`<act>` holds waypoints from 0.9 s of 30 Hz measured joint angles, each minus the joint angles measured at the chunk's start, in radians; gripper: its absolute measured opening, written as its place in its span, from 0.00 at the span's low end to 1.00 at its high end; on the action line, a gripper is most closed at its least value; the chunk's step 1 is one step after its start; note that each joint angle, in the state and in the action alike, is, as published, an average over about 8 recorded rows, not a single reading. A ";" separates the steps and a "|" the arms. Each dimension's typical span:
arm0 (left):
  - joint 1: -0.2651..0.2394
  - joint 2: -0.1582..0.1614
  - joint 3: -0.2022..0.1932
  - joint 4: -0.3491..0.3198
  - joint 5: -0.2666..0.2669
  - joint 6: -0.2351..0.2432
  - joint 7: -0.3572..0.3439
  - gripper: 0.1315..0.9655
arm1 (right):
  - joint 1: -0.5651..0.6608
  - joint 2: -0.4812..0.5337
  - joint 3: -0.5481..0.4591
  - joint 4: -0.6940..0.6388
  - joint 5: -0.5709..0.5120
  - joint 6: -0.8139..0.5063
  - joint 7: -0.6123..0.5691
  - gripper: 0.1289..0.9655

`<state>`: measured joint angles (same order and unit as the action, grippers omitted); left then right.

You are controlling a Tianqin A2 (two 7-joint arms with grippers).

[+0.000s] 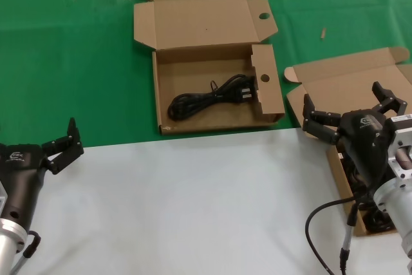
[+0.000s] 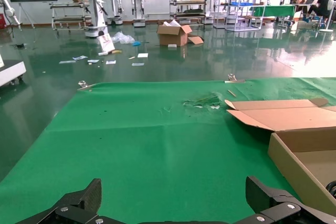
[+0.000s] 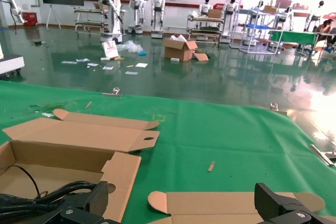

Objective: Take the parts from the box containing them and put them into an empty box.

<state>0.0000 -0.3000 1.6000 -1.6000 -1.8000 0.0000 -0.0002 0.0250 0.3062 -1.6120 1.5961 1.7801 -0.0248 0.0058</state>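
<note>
**With one cable across, the source box is not yet emptied**

Although the transfer is under way, it is judged well short of complete. One black bundled cable [image 1: 209,98] lies loosely coiled on the floor of the box with the holed partition [image 1: 267,82]. This box sits at centre on the green cloth [image 1: 64,62], its lid folded back. That part counts as delivered.

The plain-lidded box [image 1: 351,88] stands open at the robot's right. Dark cord shapes [image 1: 376,220] show inside it beneath the right arm, so at least one part appears to be left to move.

The right gripper [image 1: 347,111] hangs above the plain-lidded box with its fingers spread wide and nothing between them. The right wrist view confirms the gap is bare. It is judged to be placed for the next pick, not carrying.

The left gripper [image 1: 63,148] sits at the near left, over the edge where the cloth meets the white table [image 1: 193,204]. It is also released, holds nothing and is well apart from both boxes.

Limits of the inspection:
- The right arm covers most of the plain-lidded box's interior.
- The number of cables left there cannot be counted.
- Their plug ends cannot be made out.
- The near corner of that box is cut off by the frame edge.
</note>
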 joint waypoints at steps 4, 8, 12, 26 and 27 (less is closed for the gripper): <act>0.000 0.000 0.000 0.000 0.000 0.000 0.000 1.00 | 0.000 0.000 0.000 0.000 0.000 0.000 0.000 1.00; 0.000 0.000 0.000 0.000 0.000 0.000 0.000 1.00 | 0.000 0.000 0.000 0.000 0.000 0.000 0.000 1.00; 0.000 0.000 0.000 0.000 0.000 0.000 0.000 1.00 | 0.000 0.000 0.000 0.000 0.000 0.000 0.000 1.00; 0.000 0.000 0.000 0.000 0.000 0.000 0.000 1.00 | 0.000 0.000 0.000 0.000 0.000 0.000 0.000 1.00; 0.000 0.000 0.000 0.000 0.000 0.000 0.000 1.00 | 0.000 0.000 0.000 0.000 0.000 0.000 0.000 1.00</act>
<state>0.0000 -0.3000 1.6000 -1.6000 -1.8000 0.0000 0.0001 0.0250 0.3062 -1.6120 1.5961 1.7801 -0.0248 0.0058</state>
